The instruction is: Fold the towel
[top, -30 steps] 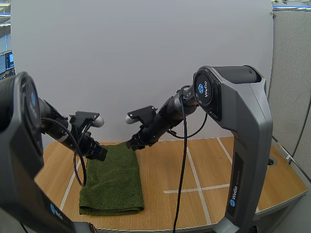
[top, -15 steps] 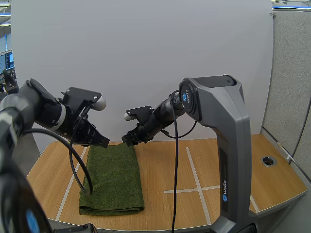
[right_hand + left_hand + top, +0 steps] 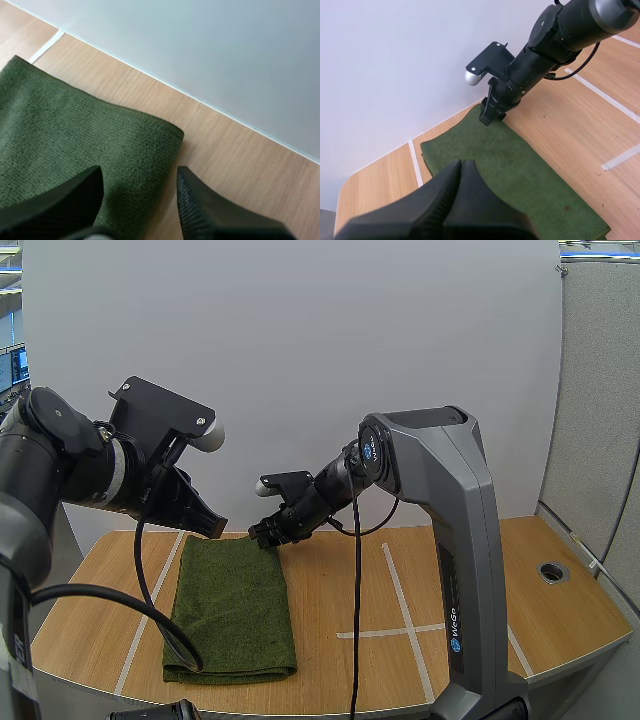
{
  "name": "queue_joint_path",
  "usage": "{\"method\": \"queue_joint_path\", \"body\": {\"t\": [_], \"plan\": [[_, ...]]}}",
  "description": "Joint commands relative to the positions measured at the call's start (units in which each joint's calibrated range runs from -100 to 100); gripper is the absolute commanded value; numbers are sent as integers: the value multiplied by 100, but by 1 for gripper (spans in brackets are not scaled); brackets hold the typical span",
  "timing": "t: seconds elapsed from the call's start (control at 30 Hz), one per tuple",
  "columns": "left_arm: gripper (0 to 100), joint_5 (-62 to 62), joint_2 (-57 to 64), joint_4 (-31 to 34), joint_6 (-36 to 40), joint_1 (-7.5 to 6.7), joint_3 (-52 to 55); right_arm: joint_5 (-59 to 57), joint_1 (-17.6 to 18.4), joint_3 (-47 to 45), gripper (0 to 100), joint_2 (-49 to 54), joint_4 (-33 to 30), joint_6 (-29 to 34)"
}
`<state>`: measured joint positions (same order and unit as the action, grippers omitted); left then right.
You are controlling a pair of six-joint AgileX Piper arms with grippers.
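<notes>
A dark green towel (image 3: 235, 605) lies flat on the wooden table (image 3: 330, 580) as a long strip running from the back edge to the front. My left gripper (image 3: 211, 527) hangs shut high over the towel's far left corner; in the left wrist view its fingers (image 3: 461, 165) lie together as one dark wedge above the towel (image 3: 515, 170). My right gripper (image 3: 263, 534) is at the far right corner, seen there from the left wrist too (image 3: 491, 115). It is open (image 3: 140, 172), straddling the towel's (image 3: 75, 125) corner edge with nothing pinched.
White tape lines (image 3: 400, 605) cross the table right of the towel, where the wood is bare. A round hole (image 3: 553, 571) sits near the table's right edge. A white wall stands close behind the towel's far end.
My left arm has lifted and swung nearer the camera, its gripper rising well above the far left corner. My right gripper slid slightly left and down onto the far right corner.
</notes>
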<state>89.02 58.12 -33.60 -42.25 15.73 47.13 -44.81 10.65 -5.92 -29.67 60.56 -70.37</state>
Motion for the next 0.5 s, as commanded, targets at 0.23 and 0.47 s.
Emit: {"method": "queue_joint_path", "body": {"t": [0.23, 0.47], "plan": [[0, -195, 197, -37, 14, 113, 2, -272, -16, 33, 75, -218, 448, -306], [0, -252, 414, -24, 14, -89, 2, -552, 42, 33, 75, -289, 605, -424]]}}
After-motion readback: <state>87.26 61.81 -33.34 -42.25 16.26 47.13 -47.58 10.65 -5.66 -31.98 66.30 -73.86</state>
